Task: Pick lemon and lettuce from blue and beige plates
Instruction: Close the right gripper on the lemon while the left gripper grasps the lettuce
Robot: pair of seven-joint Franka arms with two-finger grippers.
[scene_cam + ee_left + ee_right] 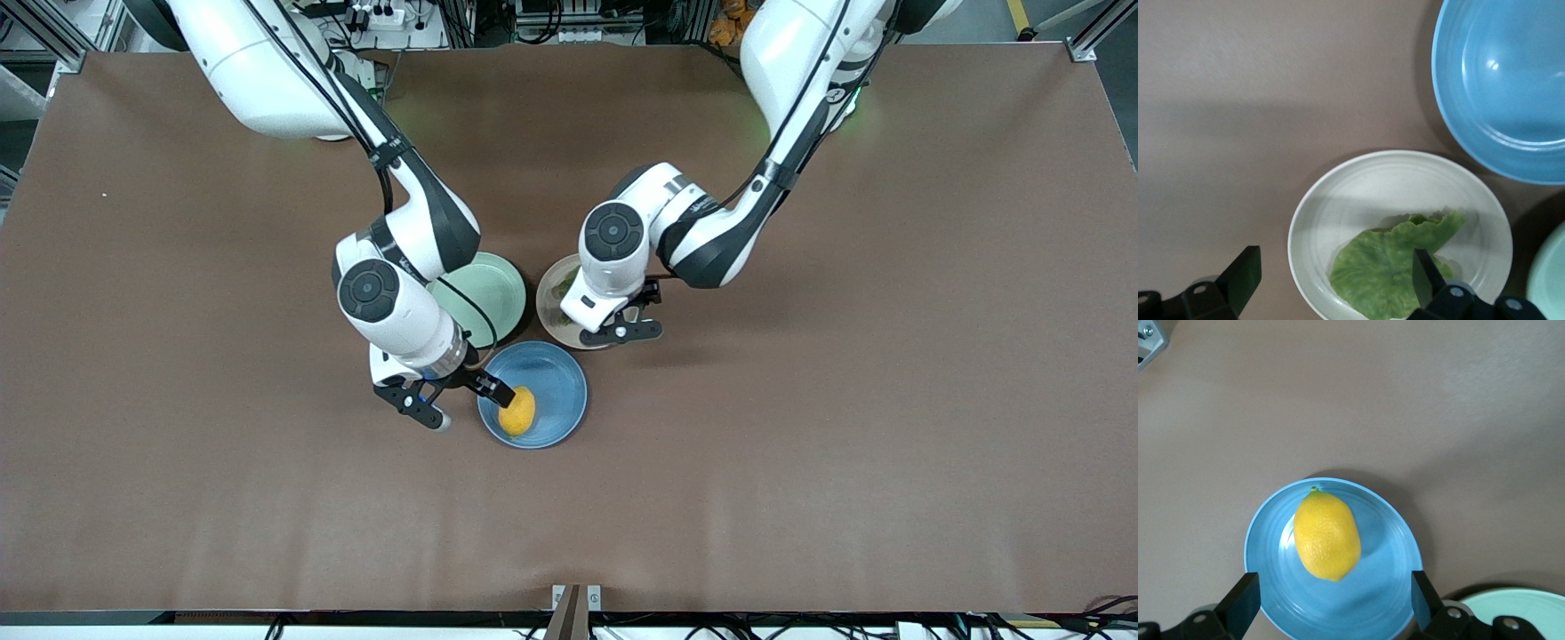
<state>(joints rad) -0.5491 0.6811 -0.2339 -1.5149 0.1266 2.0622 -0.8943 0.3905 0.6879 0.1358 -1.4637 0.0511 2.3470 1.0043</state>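
- While your right gripper [467,400] hovers wide open over the blue plate [560,378], its lemon [517,412] lies near the table's middle.
- Your left gripper [1331,280], spread wide and empty, hangs over the lettuce [1388,270] on the beige plate [1358,187].

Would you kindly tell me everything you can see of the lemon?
The lemon is a small oval yellow fruit with a finely dimpled rind and a tiny green stem nub at one end. It lies on its side, whole, in the blue plate. The open right gripper hovers over it, not touching.
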